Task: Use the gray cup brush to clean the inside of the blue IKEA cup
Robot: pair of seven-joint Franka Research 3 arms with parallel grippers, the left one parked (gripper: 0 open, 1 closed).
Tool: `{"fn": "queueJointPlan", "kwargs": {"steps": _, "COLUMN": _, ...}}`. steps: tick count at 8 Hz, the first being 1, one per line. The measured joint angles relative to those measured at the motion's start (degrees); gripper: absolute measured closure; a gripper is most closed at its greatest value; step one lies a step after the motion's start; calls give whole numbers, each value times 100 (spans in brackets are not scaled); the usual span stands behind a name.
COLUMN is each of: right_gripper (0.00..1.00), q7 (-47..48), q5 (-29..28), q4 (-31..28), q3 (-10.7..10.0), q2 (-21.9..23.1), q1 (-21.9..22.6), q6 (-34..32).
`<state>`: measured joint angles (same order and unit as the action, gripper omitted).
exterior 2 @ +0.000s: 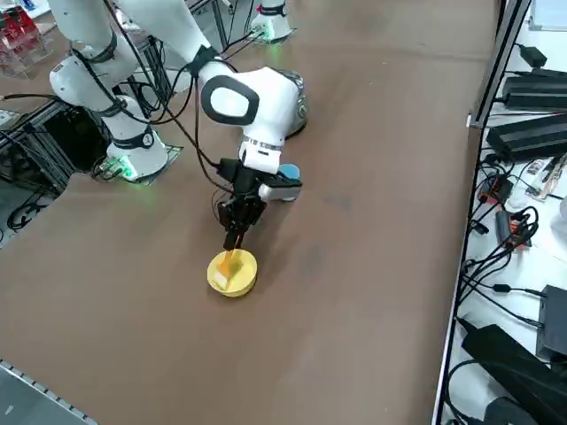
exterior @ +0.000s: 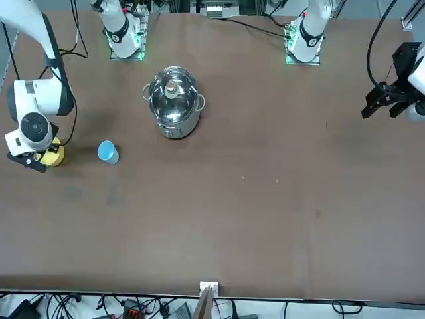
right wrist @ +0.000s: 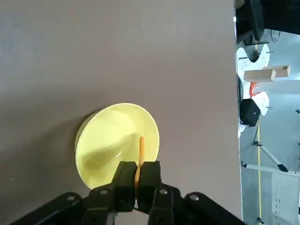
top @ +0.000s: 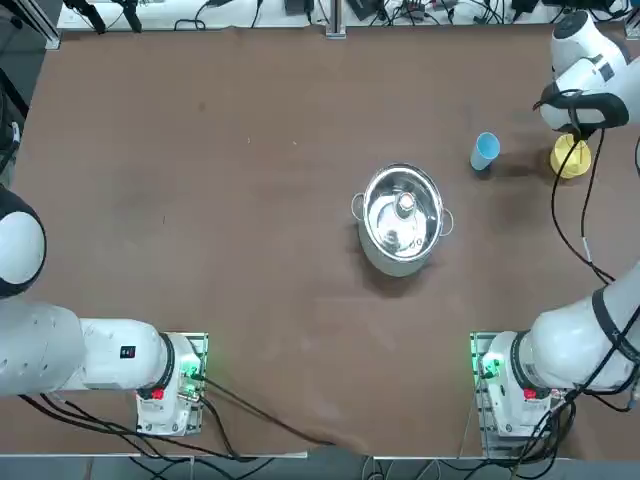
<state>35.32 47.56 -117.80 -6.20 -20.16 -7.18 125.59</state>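
Drawing the gray cup brush (right wrist: pixel 142 150) straight up along its own handle looks like the way to begin, since its head appears to be down in the yellow bowl (exterior 2: pixel 252 274) and a sideways pull could drag or tip that. The right gripper (right wrist: pixel 138 171) is pinched narrow around the orange handle, which shows between its two fingers and reaches out over the bowl

Taking 12 o'clock as straight away from the arm bases in the top view, the blue IKEA cup (top: pixel 485 150) stands on the table (top: pixel 250 200) at 9 o'clock from the bowl, near it but apart, and seems upright with its mouth up. I would raise the brush until its head clears the bowl's rim, then carry it level towards 9 and stop above the middle of the cup's mouth before lowering. The handle is thin, so a knock on either rim could twist it in the grip; go slowly and keep it close to vertical

Inside, light strokes around the wall should do, because a small plastic cup would probably slide or topple if pushed hard. Farther out, the lidded steel pot (top: pixel 401 220) sits at 8 o'clock from the cup, so keep any wide swing short of it
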Motion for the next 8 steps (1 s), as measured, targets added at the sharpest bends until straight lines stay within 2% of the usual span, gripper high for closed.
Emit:
{"fn": "queueJointPlan", "kwargs": {"steps": 2, "right_gripper": 93, "q7": 30, "q5": 4, "q4": 2, "q3": 0, "q2": -124, "q1": -43, "q6": 46}}
{"fn": "queueJointPlan", "kwargs": {"steps": 4, "right_gripper": 82, "q7": 36, "q5": 95, "q4": 6, "q3": 1, "q2": -203, "q1": -43, "q6": 51}}
{"fn": "queueJointPlan", "kwargs": {"steps": 7, "right_gripper": 28, "q7": 155, "q5": 169, "q4": 34, "q3": 50, "q2": -315, "q1": -1, "q6": 58}}
{"fn": "queueJointPlan", "kwargs": {"steps": 8, "right_gripper": 7, "q7": 235, "q5": 169, "q4": 60, "q3": 81, "q2": -320, "q1": 50, "q6": 59}}
